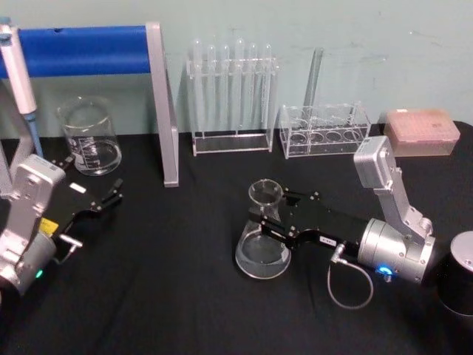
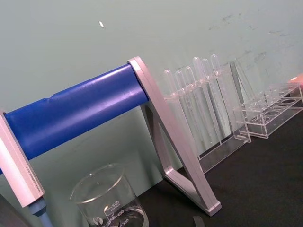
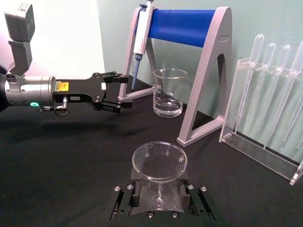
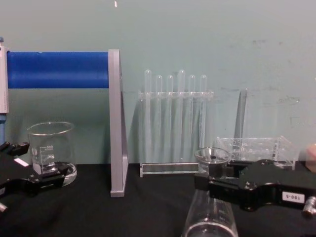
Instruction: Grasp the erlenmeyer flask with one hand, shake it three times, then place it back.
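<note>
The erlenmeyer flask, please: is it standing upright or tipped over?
Upright: the erlenmeyer flask stands base down, rim up, neck between fingers of the right gripper; left gripper idles near beaker.

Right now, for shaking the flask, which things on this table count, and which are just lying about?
In the job: clear glass conical erlenmeyer flask, standing on the black table; black two-finger right gripper, closed on its neck.
Lying about: squat glass beaker; blue-barred grey stand; upright test-tube rack; low clear rack; pink box; left gripper, open, idle near the beaker.
</note>
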### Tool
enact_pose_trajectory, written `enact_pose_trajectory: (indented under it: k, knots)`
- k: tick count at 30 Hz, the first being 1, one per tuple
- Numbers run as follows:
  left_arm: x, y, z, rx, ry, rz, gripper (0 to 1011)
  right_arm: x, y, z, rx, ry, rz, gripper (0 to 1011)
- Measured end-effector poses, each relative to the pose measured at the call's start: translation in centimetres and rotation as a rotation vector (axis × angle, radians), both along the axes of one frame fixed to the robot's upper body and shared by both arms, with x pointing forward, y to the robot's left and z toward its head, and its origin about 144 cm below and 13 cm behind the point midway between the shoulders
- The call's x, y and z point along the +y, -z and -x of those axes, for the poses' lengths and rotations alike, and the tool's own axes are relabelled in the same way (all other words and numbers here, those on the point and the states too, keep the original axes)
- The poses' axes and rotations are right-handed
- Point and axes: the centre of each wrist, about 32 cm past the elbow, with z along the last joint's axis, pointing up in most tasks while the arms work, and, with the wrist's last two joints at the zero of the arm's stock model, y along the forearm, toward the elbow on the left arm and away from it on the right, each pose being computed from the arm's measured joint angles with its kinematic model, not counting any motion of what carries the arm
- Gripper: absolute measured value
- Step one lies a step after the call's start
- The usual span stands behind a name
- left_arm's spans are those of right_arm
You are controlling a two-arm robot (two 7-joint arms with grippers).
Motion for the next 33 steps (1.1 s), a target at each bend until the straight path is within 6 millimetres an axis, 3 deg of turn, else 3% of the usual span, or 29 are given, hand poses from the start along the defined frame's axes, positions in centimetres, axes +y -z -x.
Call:
enact_pose_trajectory:
  k: [33]
  knots:
    - [0.00, 0.00, 0.00, 0.000, 0.000, 0.000, 1001, 0.08, 0.57, -0.69, 0.031, -0.003, 0.004, 453]
